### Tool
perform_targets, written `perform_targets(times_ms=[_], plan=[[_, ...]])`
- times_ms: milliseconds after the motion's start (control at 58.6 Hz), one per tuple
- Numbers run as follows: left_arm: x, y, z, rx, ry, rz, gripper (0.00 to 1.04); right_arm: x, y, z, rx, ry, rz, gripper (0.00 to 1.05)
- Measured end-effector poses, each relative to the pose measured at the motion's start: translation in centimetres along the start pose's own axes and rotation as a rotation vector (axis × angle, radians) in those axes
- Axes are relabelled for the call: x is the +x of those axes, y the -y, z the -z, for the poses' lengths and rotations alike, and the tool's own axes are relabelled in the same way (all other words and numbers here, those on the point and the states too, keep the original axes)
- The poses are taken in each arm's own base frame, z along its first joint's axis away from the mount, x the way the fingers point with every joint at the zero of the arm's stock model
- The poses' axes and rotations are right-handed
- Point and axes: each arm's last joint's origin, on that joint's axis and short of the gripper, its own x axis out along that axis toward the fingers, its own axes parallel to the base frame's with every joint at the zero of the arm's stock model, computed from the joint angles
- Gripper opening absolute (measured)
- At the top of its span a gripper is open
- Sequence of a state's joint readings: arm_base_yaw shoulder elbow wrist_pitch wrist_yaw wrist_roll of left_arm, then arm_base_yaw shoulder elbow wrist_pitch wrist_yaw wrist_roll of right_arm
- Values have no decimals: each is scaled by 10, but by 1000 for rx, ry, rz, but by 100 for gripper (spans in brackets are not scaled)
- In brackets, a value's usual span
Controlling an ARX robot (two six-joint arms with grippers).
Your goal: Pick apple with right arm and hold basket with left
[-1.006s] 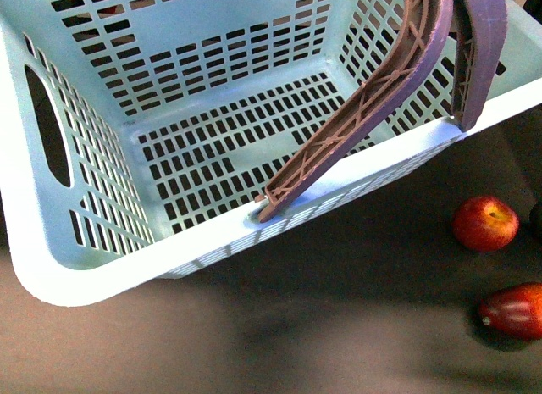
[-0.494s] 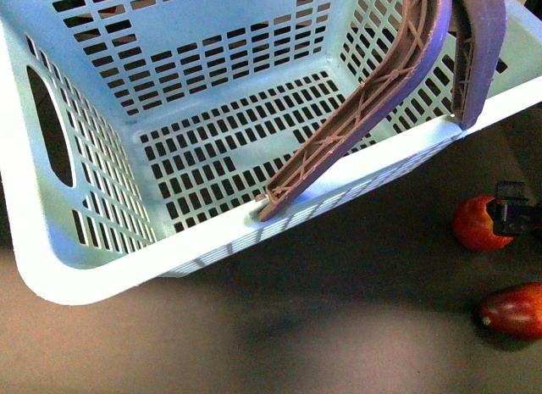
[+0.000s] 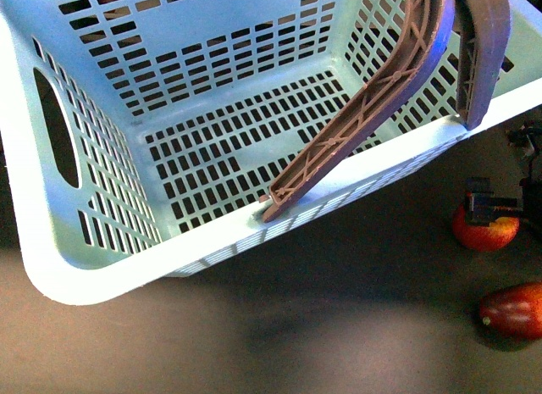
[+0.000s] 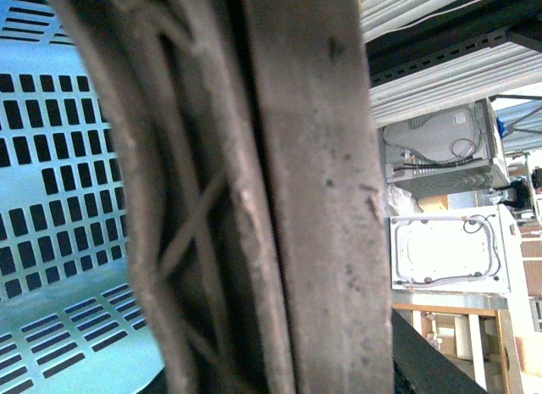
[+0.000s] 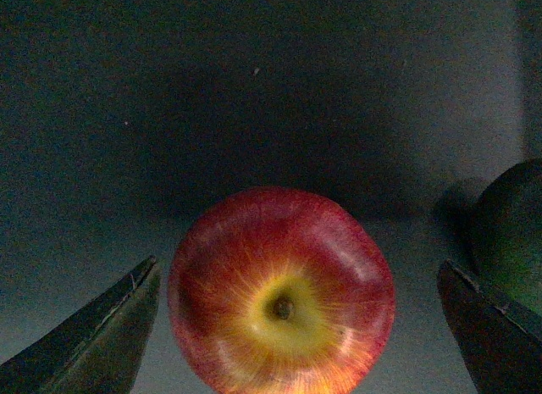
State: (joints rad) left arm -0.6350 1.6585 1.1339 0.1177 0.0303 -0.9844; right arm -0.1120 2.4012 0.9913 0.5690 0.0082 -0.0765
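Advancing right claw [image 5: 295, 274] now straddles the round, glossy apple [image 5: 282, 294].

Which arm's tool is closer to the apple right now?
Right. The right tool is open with the apple between its fingers. The left tool is only partly seen; its camera is up against the basket handles.

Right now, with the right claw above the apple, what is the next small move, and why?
Probably lower the right claw a little, then close it. In the right wrist view the apple sits centred between the open fingers, stem dimple up, with a gap on each side and no contact. The darker red fruit lies apart from it, so it shouldn't interfere.
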Motion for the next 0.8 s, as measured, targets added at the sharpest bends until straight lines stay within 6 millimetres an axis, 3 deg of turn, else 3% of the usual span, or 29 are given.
perform_targets(times_ms=[512, 631, 801], plan=[[0, 0, 0, 0, 0, 0, 26, 32, -4, 5, 4, -57, 9, 96], [0, 0, 0, 0, 1, 0, 26, 34, -5, 8, 5, -68, 10, 83], [0, 0, 0, 0, 1, 0, 26, 33, -5, 8, 18, -54, 9, 81]])
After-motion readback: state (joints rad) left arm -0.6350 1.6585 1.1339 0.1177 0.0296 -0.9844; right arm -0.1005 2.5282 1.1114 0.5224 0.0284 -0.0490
